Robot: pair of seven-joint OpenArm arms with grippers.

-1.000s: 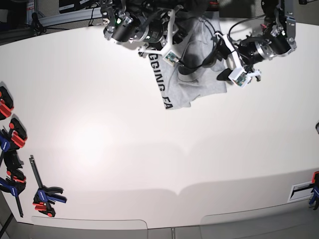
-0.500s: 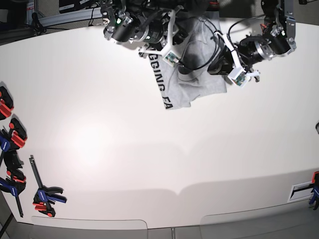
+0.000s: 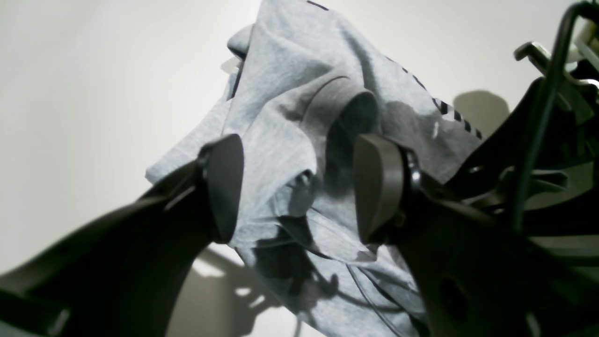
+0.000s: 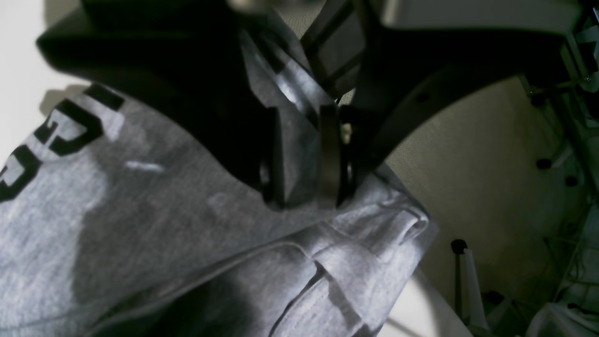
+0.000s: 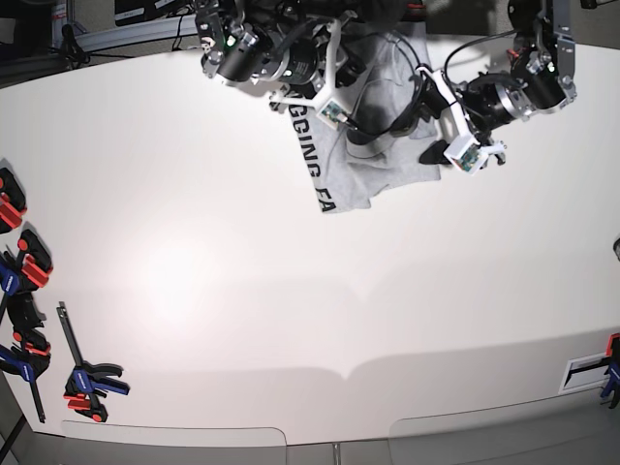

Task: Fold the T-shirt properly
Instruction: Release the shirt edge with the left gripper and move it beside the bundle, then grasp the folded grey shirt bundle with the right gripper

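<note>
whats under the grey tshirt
Only the white table shows beneath the crumpled light grey cotton T-shirt. Whatever lies under its bunched folds is covered, as is part of its black lettering.

Both arms [image 5: 254,53] are black, with rounded motor housings and loose black cables [image 5: 407,92] looping between them. A small white camera block [image 5: 465,150] sits at each wrist. The jaws are matt black, each ending in a smooth rounded pad [image 3: 224,187]. Dark screw holes, seemingly, dot one jaw.
</note>
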